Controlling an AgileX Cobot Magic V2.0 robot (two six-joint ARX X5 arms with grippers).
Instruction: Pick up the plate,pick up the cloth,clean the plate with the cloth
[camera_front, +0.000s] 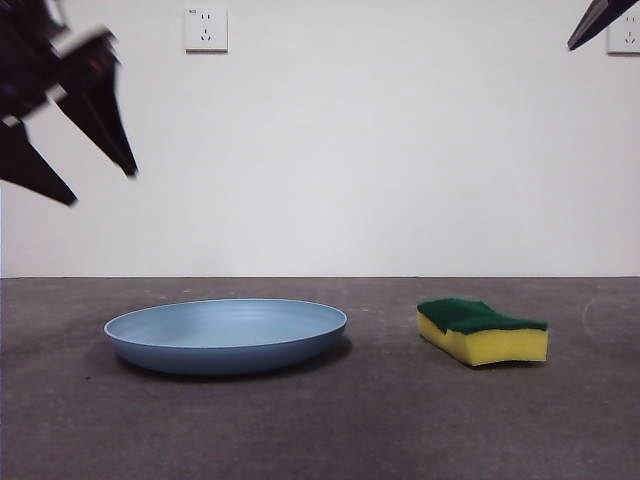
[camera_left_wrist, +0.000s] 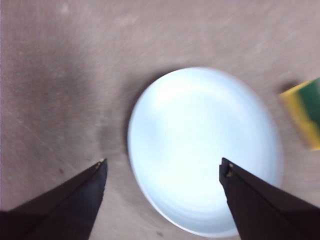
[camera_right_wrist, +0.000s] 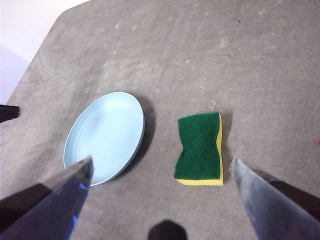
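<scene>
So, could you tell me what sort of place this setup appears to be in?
Probably an indoor lab or test bench, not a kitchen: a bare grey table against a plain white wall with a socket, holding only a blue plate and a sponge.

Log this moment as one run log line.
left gripper: open, above plate | right gripper: open, high, waiting | sponge: on table beside plate, green side up, untouched | plate: on table
</scene>
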